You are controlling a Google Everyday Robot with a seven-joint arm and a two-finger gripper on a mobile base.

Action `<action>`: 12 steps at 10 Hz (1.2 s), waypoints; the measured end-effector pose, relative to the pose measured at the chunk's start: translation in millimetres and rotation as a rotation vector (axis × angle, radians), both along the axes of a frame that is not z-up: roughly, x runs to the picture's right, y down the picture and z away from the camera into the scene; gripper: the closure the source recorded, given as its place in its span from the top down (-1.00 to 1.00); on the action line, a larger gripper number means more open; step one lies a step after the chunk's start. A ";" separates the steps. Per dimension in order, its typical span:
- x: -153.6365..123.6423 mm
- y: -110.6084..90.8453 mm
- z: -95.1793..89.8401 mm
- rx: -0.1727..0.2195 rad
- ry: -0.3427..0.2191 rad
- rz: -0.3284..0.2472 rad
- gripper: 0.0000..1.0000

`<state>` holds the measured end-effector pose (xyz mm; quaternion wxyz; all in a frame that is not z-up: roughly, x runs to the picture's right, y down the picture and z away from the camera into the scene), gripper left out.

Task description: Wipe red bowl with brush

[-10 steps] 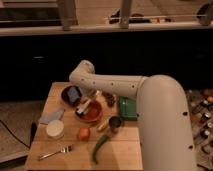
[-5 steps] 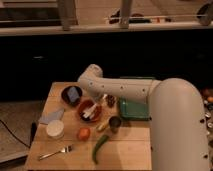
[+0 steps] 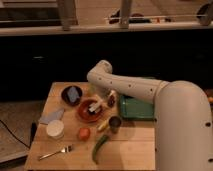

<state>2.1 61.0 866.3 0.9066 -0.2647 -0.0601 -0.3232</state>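
One tool (image 3: 103, 102) hovers over the red bowl (image 3: 85, 116), at the brush (image 3: 93, 107); its grip is unclear.

Gripper (image 3: 101, 103): low over red bowl (image 3: 82, 116), mid table (image 3: 132, 147).
Brush (image 3: 93, 107): in red bowl, at gripper.
Nearby: dark bowl (image 3: 64, 94) just beside red bowl; fork (image 3: 55, 151) at front edge.

Pretty dim, warm overhead light. The wooden table (image 3: 135, 145) is lit, with the gripper (image 3: 98, 105) over the red bowl (image 3: 84, 115); the band behind the table's nearly black.
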 end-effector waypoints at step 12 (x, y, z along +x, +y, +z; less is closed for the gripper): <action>-35.0 5.5 -25.7 0.008 -0.105 -0.042 -0.98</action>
